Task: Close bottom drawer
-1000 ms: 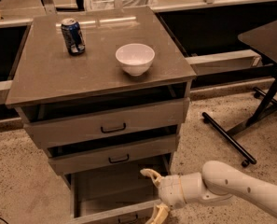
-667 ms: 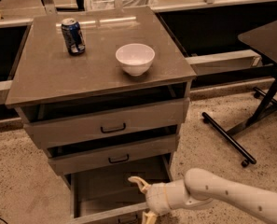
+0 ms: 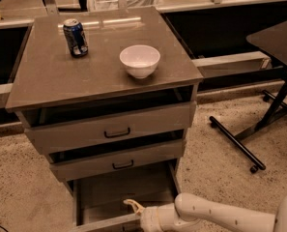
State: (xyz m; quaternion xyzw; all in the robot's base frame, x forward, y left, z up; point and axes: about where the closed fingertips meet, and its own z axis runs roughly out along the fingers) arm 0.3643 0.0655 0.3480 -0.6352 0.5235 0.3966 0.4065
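Observation:
The bottom drawer [image 3: 123,190] of the grey cabinet [image 3: 99,71] is pulled far out. Its plain grey box shows, and only the top edge of its front [image 3: 102,223] is in view at the picture's lower edge; its handle is partly in view. My gripper [image 3: 136,220] is at the drawer's front edge, right of centre, on a white arm [image 3: 215,216] that comes in from the lower right. It is open. One tan finger [image 3: 132,206] reaches over the front edge into the box; the other is cut off below. The middle drawer [image 3: 119,161] and top drawer [image 3: 114,127] stand slightly ajar.
A blue soda can [image 3: 76,37] and a white bowl [image 3: 139,60] stand on the cabinet top. A black table with a wheeled foot bar [image 3: 235,144] stands to the right on the speckled floor. A low ledge runs behind the cabinet.
My gripper and arm have moved left and down along the bottom drawer's front, to its edge. The drawer itself looks no further in.

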